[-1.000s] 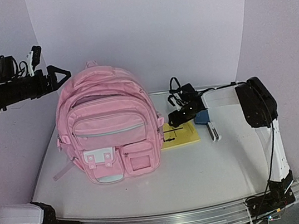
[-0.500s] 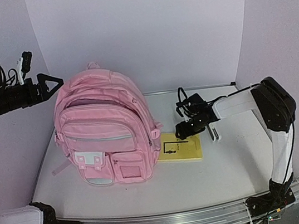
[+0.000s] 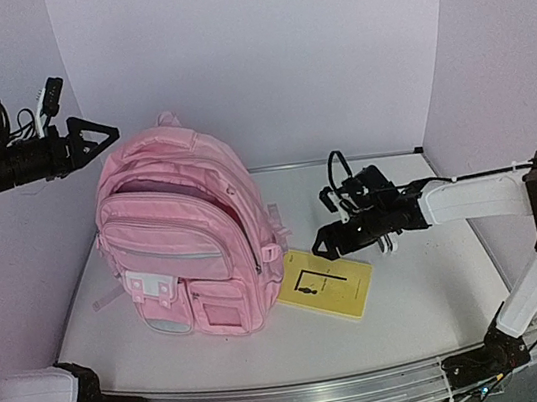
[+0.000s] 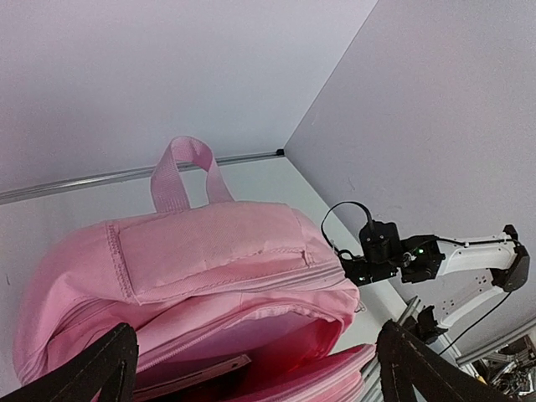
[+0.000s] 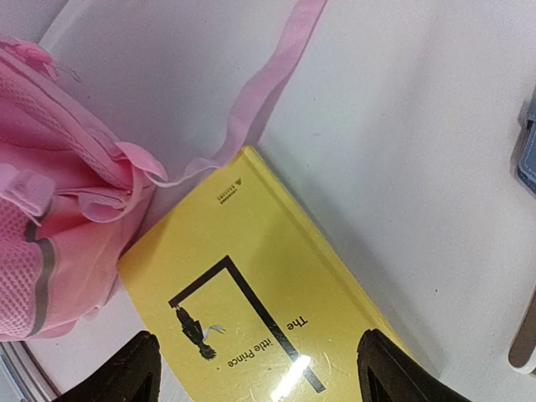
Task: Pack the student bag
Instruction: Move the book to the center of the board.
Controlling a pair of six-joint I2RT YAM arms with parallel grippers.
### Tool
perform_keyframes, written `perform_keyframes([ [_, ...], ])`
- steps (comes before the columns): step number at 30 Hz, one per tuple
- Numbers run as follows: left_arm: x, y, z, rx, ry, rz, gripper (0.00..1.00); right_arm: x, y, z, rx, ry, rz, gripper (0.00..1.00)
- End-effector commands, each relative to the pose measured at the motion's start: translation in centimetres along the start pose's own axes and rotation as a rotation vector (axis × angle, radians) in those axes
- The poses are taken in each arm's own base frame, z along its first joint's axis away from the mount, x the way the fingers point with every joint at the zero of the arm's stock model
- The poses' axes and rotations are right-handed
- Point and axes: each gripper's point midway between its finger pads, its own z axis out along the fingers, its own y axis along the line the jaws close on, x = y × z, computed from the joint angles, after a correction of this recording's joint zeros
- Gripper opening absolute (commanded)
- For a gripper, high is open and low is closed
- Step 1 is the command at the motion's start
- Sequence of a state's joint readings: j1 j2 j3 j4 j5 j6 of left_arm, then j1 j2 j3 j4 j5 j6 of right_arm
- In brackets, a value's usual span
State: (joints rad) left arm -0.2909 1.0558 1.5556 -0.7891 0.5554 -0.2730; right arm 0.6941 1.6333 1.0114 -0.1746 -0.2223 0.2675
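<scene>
The student bag [image 3: 190, 248] stands upright on the left half of the table [image 3: 415, 300], its top compartment gaping. The left pincer [image 3: 102, 137] hangs near the bag's top, fingers wide apart. The right pincer [image 3: 327, 238], fingers apart, hovers above a yellow book [image 3: 327, 288] lying flat just beside the bag

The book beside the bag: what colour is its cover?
Yellow with black print; the book shows best in the right wrist view.
</scene>
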Motion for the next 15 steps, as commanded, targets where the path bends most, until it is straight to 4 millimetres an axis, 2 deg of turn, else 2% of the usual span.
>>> perform_keyframes([
  [1, -2.3, -1.7, 0.0, 0.083, -0.053, 0.021, 1.00, -2.3, 5.5, -2.5, -0.238, -0.085, -0.157, 0.78],
  [3, -2.5, -1.8, 0.0, 0.087, -0.060, 0.025, 1.00, -1.2, 7.4, -2.8, -0.324, -0.086, -0.206, 0.76],
  [7, -3.2, -1.7, 0.2, 0.079, -0.073, 0.026, 1.00, 1.7, 10.0, -2.9, -0.443, -0.058, -0.240, 0.66],
  [10, -3.9, -1.8, 0.3, 0.078, -0.078, 0.024, 1.00, 3.8, 12.3, -3.0, -0.515, -0.044, -0.259, 0.63],
  [13, -4.2, -1.8, 0.4, 0.079, -0.085, 0.027, 1.00, 4.7, 14.6, -2.9, -0.578, -0.072, -0.260, 0.63],
  [15, -4.3, -1.7, 0.6, 0.076, -0.086, 0.026, 1.00, 5.1, 15.9, -2.2, -0.595, -0.090, -0.257, 0.66],
])
